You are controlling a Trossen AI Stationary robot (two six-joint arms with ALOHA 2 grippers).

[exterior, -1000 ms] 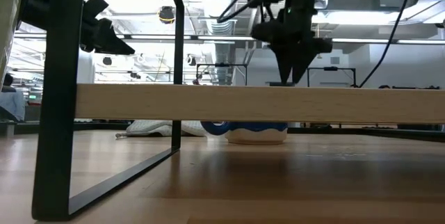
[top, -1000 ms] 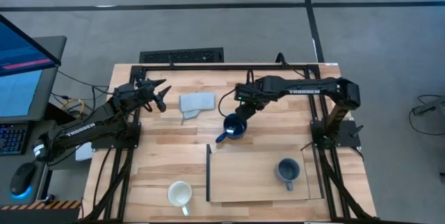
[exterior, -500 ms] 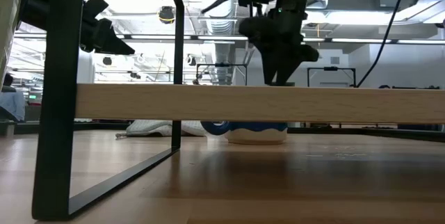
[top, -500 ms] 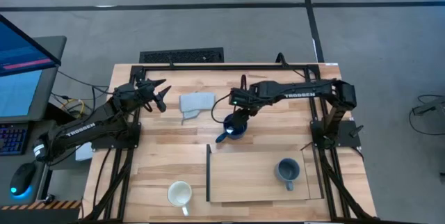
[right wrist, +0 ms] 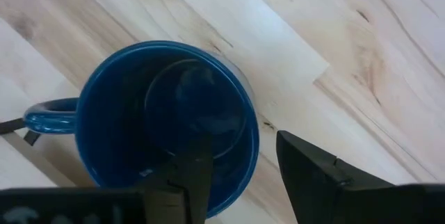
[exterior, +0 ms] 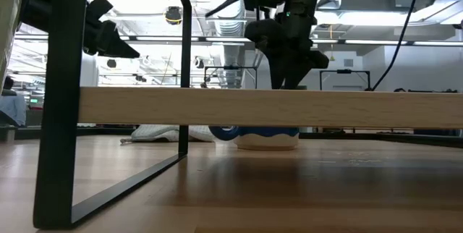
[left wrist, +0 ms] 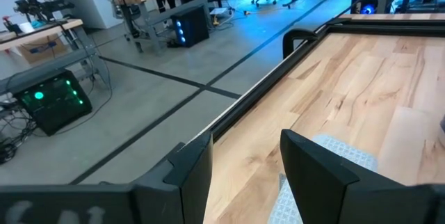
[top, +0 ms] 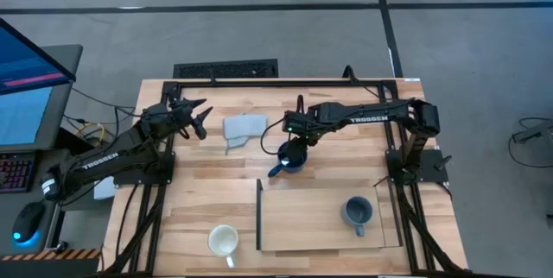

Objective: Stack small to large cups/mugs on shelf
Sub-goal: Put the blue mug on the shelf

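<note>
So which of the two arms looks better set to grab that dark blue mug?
The right one. Its open gripper sits directly over the navy mug, fingers astride the rim. The left gripper hangs away beyond the grey cloth.

Bright, even overhead light; sharp.

One camera hangs high above and looks straight down on the whole table, both arms and the floor around it. Another sits low at the near edge, close to the shelf, and looks level under that board toward the far edge and the room behind. Each wrist camera looks out past its own two fingers: the right one is very close above the navy mug, which the high view also shows, and the left one looks across the table's far right corner into the room.
</note>
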